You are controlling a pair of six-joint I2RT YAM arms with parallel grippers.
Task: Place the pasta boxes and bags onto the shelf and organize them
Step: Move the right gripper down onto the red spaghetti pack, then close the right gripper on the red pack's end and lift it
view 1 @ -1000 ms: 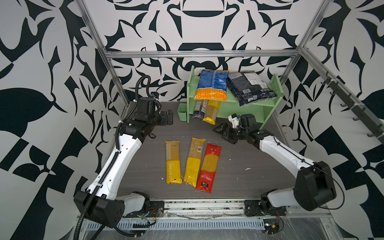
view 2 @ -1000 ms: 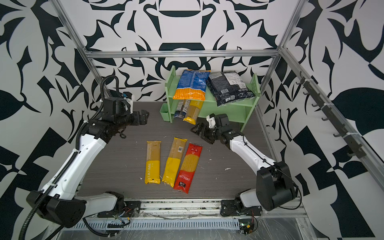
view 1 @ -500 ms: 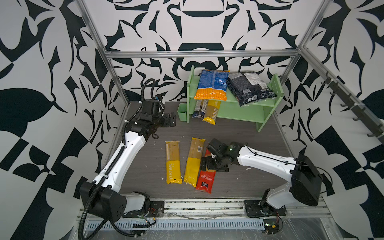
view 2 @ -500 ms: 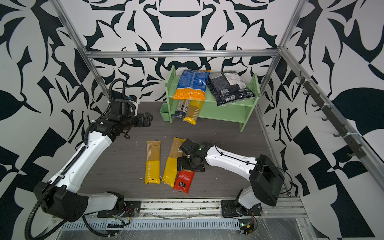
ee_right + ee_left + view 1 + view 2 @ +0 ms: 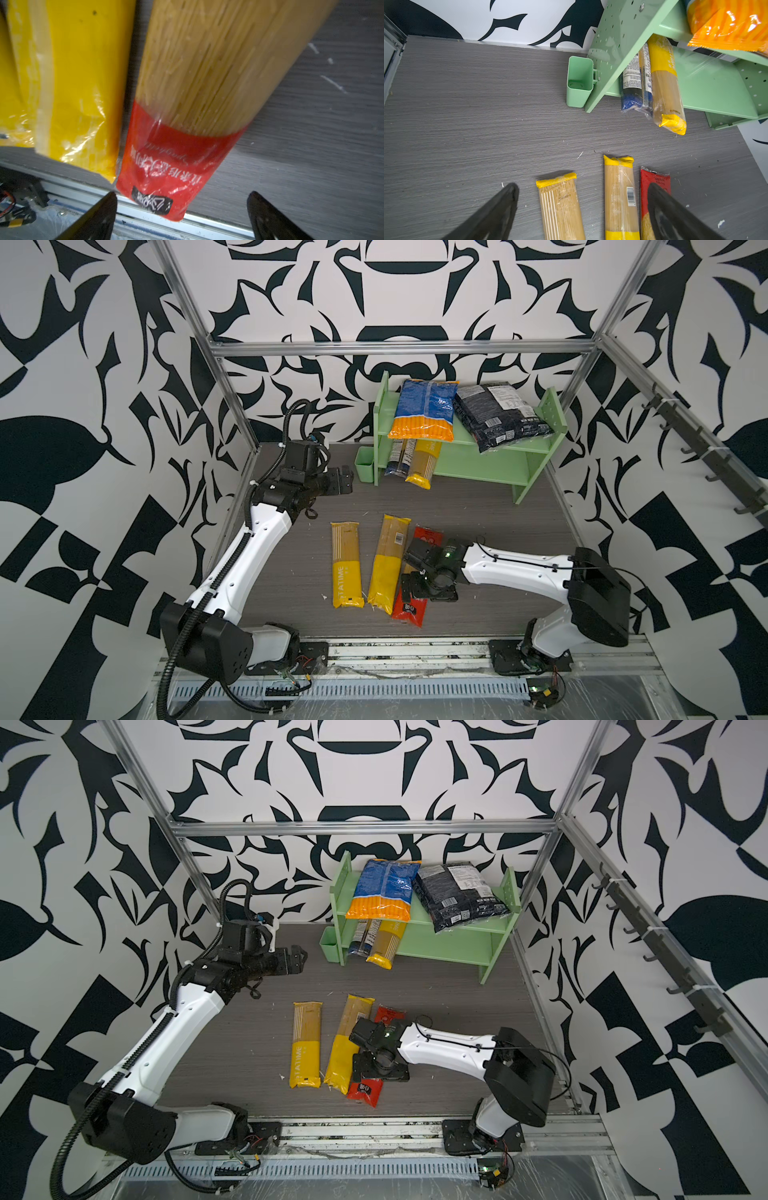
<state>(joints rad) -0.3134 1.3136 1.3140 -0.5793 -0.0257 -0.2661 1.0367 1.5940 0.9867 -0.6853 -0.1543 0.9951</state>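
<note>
The light green shelf (image 5: 478,464) stands at the back. A blue-and-orange bag (image 5: 424,410) and a black bag (image 5: 500,416) lie on its upper tier. A navy-clear pack (image 5: 397,458) and a yellow pack (image 5: 422,464) stick out of the lower tier. Two yellow packs (image 5: 345,564) (image 5: 388,562) and a red pack (image 5: 411,610) lie on the floor. My right gripper (image 5: 181,199) hovers open just over the red pack (image 5: 176,166), a finger either side of its front end. My left gripper (image 5: 343,483) hangs open and empty left of the shelf.
A small green cup (image 5: 365,464) hangs on the shelf's left side panel, close to my left gripper. Metal frame posts stand at the back corners. An aluminium rail (image 5: 415,651) runs along the floor's front edge, just past the red pack's end.
My right arm has swung from the shelf's front down to the red pack and lowered over it. The left gripper has shifted slightly toward the shelf.
</note>
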